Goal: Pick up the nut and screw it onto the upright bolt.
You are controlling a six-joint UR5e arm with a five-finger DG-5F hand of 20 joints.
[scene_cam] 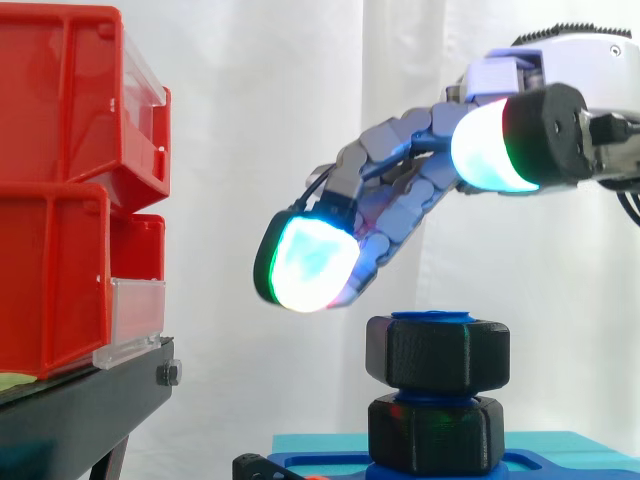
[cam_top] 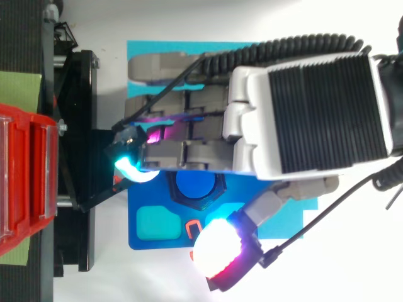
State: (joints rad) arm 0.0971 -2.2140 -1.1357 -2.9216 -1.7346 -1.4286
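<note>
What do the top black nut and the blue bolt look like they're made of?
Top nut: probably plastic, perhaps 3D-printed; matte black, faintly grainy, no metallic shine. Bolt: likely plastic too; uniform saturated blue, smooth dull top.

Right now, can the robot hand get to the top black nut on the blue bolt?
Probably yes. The hand hangs open just above the top nut on the blue bolt, not touching it, and nothing sits between them, so the way down looks free.
</note>
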